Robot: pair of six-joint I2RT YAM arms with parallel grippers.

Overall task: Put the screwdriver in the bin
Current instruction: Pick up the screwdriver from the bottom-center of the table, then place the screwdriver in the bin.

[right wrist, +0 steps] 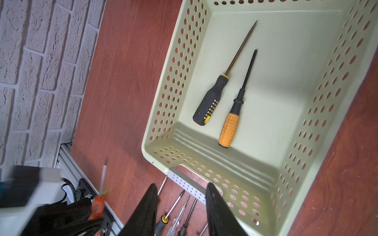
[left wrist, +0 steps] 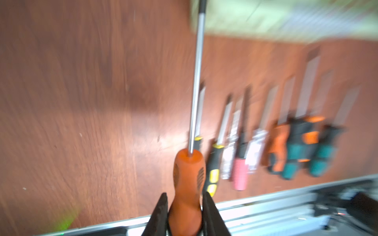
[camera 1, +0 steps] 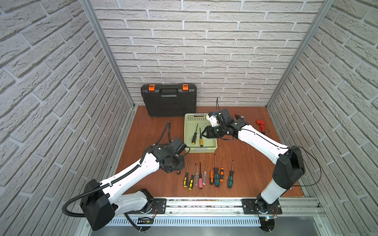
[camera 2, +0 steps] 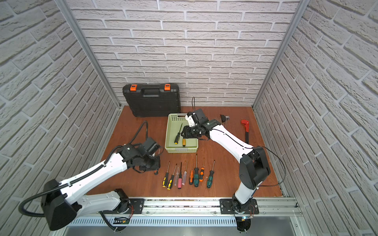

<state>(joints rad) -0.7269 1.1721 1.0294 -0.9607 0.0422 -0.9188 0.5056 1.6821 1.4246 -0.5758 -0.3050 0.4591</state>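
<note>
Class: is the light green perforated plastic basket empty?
Not empty: a black-yellow screwdriver and an orange-handled screwdriver lie in the basket.

Reddish-brown wooden table (camera 1: 245,163). Black tool case (camera 1: 168,100) stands at the far edge, left of centre. Green bin (camera 1: 201,150) sits centrally, row of screwdrivers (camera 1: 211,176) toward the front edge, red wrench (camera 1: 260,123) near the right edge.
</note>
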